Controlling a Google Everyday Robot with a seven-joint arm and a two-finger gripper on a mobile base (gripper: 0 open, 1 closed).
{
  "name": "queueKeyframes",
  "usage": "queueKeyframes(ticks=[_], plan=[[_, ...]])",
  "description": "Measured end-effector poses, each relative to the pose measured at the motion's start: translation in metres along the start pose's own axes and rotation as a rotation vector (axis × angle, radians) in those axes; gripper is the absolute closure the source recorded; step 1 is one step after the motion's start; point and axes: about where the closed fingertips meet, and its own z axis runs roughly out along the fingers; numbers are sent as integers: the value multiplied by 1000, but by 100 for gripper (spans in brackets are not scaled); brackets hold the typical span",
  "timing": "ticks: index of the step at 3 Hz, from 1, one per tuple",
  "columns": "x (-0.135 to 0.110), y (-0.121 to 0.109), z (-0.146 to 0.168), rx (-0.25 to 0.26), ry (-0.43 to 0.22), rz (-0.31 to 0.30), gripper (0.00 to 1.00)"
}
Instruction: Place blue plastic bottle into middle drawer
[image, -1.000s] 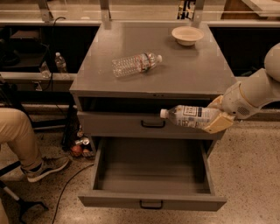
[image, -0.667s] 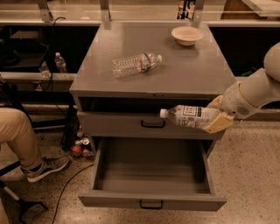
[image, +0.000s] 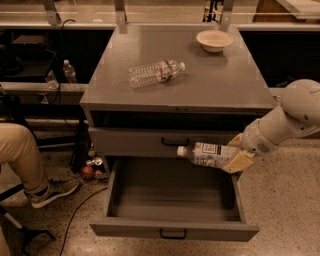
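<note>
One grey metal cabinet (image: 175, 90) fills the middle of the frame. Its lowest drawer, the middle drawer (image: 125, 230), is pulled fully out toward the bottom edge, so its bare tray lies open from above, ready to take something. The like drawer (image: 130, 142) just above it is closed.

From the right edge the robot's pale arm (image: 295, 117) reaches in low, at the height of the closed drawer's front. That height looks chosen to pass under the cabinet top and over the open tray.

At far left a seated person's tan trouser leg (image: 17, 150) and shoe (image: 52, 192) stay well apart from the work.

The blue plastic bottle (image: 207, 154) lies horizontal in the air, white cap pointing left. It hangs above the right rear part of the open tray and touches nothing below. The gripper (image: 236, 160) is closed on the bottle's base end, with a tan finger showing beneath it. Carrying the bottle on its side probably lets it be set down flat in the shallow tray.

On the cabinet top lie a clear ribbed water bottle (image: 155, 73) and, in the upper right, a small pale bowl (image: 214, 40).
</note>
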Motion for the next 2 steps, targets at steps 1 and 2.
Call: queueKeyframes(ticks=[1, 2], plan=[[18, 8, 43, -57, -5, 32, 100], [29, 10, 76, -71, -24, 61, 100]])
